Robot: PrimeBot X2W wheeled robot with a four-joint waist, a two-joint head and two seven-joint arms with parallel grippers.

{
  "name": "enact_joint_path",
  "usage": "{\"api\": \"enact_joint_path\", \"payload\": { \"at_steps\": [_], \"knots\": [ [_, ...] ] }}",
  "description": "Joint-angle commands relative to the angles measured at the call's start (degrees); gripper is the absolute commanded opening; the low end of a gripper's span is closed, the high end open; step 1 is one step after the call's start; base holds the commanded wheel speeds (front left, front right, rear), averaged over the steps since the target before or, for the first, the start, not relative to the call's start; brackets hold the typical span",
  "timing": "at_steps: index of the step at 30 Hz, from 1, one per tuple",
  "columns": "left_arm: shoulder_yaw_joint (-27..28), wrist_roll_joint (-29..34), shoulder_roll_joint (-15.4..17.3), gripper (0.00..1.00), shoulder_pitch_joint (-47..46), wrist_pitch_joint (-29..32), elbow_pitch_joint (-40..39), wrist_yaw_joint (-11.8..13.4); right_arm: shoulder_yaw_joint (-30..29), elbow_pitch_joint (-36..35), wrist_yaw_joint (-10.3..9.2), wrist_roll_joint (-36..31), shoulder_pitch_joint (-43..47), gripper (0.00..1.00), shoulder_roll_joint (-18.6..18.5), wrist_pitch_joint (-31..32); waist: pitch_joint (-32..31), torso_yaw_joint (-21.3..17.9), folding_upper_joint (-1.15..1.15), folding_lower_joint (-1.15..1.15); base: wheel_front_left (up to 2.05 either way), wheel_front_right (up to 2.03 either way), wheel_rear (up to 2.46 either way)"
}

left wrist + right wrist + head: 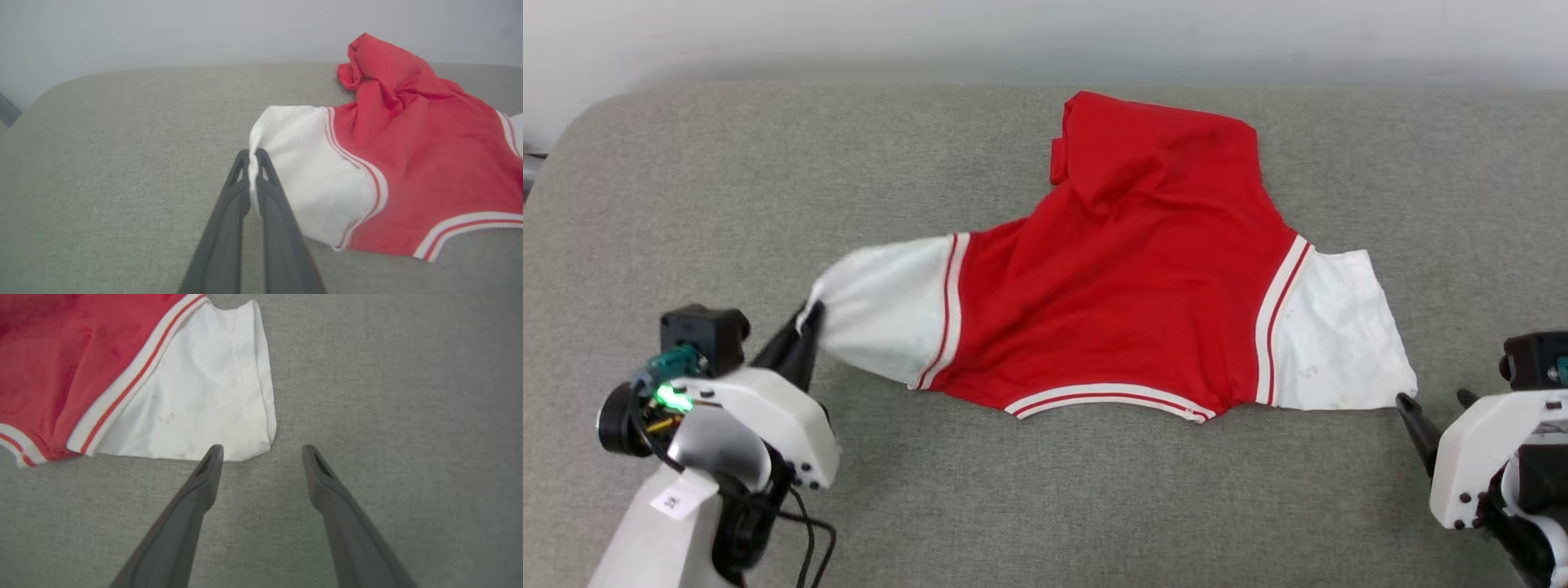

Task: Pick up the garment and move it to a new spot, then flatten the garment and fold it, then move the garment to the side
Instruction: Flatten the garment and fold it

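Note:
The garment (1127, 278) is a red shirt with white short sleeves and red-white striped trim, lying crumpled on the grey cushion with its collar edge toward me. No lettering shows. My left gripper (810, 317) is shut on the cuff of the left white sleeve (882, 310), which is bunched and pulled taut toward it. In the left wrist view the white cloth is pinched between the fingers of this gripper (254, 157), with the garment (416, 163) spreading to the right. My right gripper (263, 451) stands open just short of the right sleeve's (204, 400) lower corner, and it shows at the right of the head view as the right gripper (1433, 402).
The grey fabric surface (727, 204) stretches wide around the garment, with rounded far corners and a pale wall (849, 33) behind it. Bare cloth lies to the left and along the front edge.

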Motion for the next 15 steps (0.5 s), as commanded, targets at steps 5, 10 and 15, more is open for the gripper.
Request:
{"api": "enact_joint_path", "payload": {
  "at_steps": [5, 10, 15],
  "knots": [
    [-0.15, -2.32, 0.49, 0.0, 5.49, 5.33, -9.63, 0.95, 0.24, -1.14, -0.03, -0.45, -3.52, 1.0, -2.83, 13.48, 1.21, 1.93, 0.0, 0.0, 0.0, 0.0, 0.0],
    [-1.22, -2.57, 1.2, 0.0, 8.18, 9.27, -16.6, 1.87, 2.31, 0.43, -0.03, -2.29, -5.52, 1.0, -5.28, 18.17, 2.76, 4.03, 0.0, 0.0, 0.0, 0.0, 0.0],
    [-2.33, -2.86, 0.72, 0.0, 8.73, 11.23, -20.51, 2.47, 2.02, 3.78, -0.04, -3.55, -6.79, 1.0, -6.0, 19.2, 4.07, 6.02, 0.0, 0.0, 0.0, 0.0, 0.0]
  ]
}}
